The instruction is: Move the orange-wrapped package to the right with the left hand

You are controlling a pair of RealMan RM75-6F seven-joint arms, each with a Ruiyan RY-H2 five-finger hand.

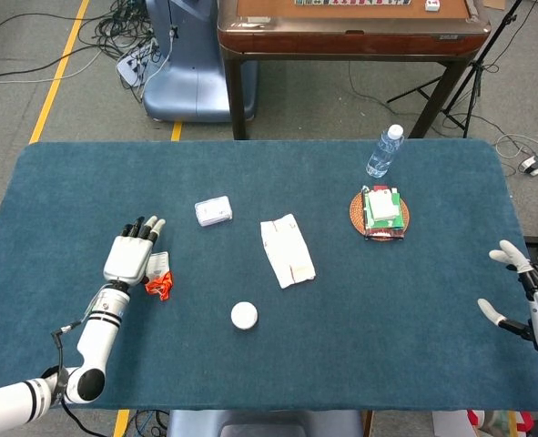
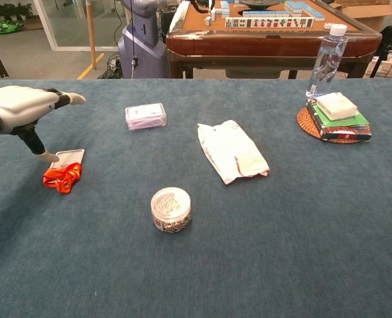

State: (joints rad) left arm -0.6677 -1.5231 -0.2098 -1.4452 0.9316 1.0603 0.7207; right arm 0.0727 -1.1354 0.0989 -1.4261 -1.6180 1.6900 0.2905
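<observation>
A round clear tub [image 2: 170, 209] sits lid-on at mid-table; its contents are indistinct. A small clear box [image 2: 145, 116] lies farther back. A woven coaster [image 2: 312, 125] carries stacked packs beside a water bottle [image 2: 325, 59]. The orange-wrapped package [image 2: 64, 171] lies flat on the blue table [image 1: 405, 300], at the left. The left hand [image 1: 130, 256] hovers just left of it, palm down, fingers extended and apart, holding nothing; its thumb tip reaches the package's edge. The right hand [image 1: 528, 296] hovers open at the table's right edge.

Bright, even overhead light; soft faint shadows, sharp focus, no glare or blur.
</observation>
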